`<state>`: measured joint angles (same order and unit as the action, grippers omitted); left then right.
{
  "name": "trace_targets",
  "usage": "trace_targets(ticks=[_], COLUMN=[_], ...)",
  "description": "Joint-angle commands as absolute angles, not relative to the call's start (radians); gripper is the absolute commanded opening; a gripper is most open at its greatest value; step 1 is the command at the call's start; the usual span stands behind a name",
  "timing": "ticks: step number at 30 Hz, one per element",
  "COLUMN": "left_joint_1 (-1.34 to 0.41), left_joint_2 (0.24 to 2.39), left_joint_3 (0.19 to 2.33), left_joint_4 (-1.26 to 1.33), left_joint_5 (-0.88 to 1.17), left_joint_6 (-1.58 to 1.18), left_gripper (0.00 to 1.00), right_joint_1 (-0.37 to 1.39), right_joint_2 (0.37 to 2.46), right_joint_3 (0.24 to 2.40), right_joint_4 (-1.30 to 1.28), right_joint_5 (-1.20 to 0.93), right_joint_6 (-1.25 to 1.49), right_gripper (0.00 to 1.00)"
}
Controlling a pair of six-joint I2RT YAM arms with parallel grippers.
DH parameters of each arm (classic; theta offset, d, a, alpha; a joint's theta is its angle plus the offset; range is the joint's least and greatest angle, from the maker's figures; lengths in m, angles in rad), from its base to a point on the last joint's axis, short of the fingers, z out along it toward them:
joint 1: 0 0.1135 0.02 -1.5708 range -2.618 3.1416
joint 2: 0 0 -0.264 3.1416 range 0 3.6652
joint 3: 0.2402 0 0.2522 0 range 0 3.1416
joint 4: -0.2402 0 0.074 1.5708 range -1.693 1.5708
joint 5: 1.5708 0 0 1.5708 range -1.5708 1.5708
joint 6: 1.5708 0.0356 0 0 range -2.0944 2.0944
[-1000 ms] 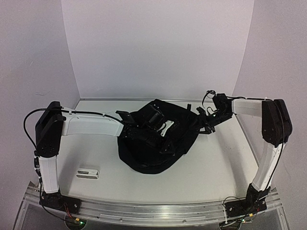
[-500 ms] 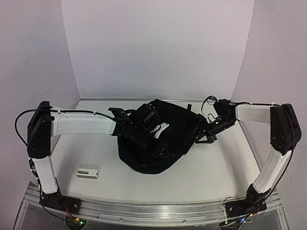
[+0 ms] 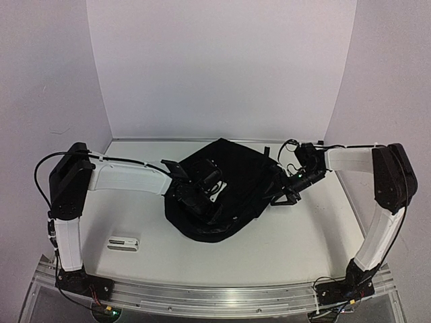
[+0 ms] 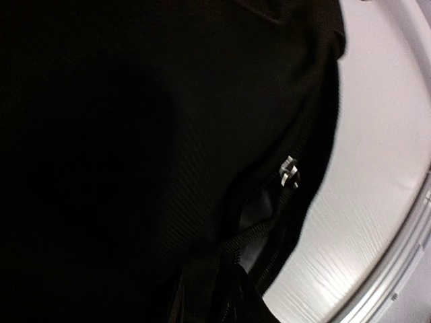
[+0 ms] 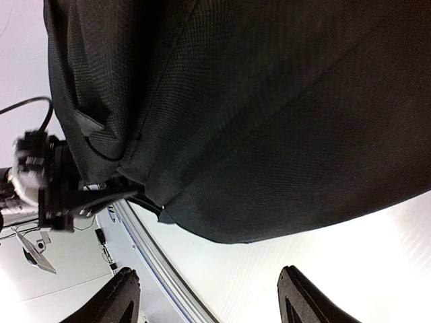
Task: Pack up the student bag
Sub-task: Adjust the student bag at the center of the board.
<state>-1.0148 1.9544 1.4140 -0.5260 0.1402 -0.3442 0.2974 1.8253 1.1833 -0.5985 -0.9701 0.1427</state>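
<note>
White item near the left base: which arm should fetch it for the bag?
Left. The white item lies left of the student bag, on the left gripper's side. The right gripper, open, is at the bag's opposite edge and would probably have to cross the bag.

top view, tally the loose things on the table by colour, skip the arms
black: 1, the student bag
white: 1, a small flat item near the left arm's base
total: 2

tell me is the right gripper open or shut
Open: the right wrist view shows the right gripper spread wide, nothing between its fingers, near the student bag.
</note>
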Motion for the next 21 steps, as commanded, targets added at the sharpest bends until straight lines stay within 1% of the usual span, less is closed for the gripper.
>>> trace_targets(ticks=[1, 5, 7, 15, 21], left_joint_1=[-0.996, -0.997, -0.995, -0.996, -0.996], left_joint_2=[1.997, 1.958, 1.922, 1.861, 1.844], left_joint_3=[1.467, 1.402, 1.37, 1.357, 1.35], left_joint_4=[-0.542, -0.44, -0.401, -0.367, -0.334], left_joint_5=[-0.042, 0.105, 0.149, 0.243, 0.302], left_joint_6=[-0.349, -0.338, -0.345, -0.327, -0.21], left_gripper=[0.24, 0.3, 0.32, 0.33, 0.39], right_joint_1=[0.299, 0.299, 0.298, 0.3, 0.302], right_joint_2=[1.82, 1.821, 1.819, 1.821, 1.817], right_joint_3=[1.216, 1.215, 1.212, 1.212, 1.209], right_joint_4=[-0.603, -0.604, -0.604, -0.604, -0.604], right_joint_5=[-0.968, -0.971, -0.972, -0.992, -1.001], right_joint_6=[0.137, 0.134, 0.132, 0.133, 0.133], right_gripper=[0.7, 0.7, 0.69, 0.67, 0.66])
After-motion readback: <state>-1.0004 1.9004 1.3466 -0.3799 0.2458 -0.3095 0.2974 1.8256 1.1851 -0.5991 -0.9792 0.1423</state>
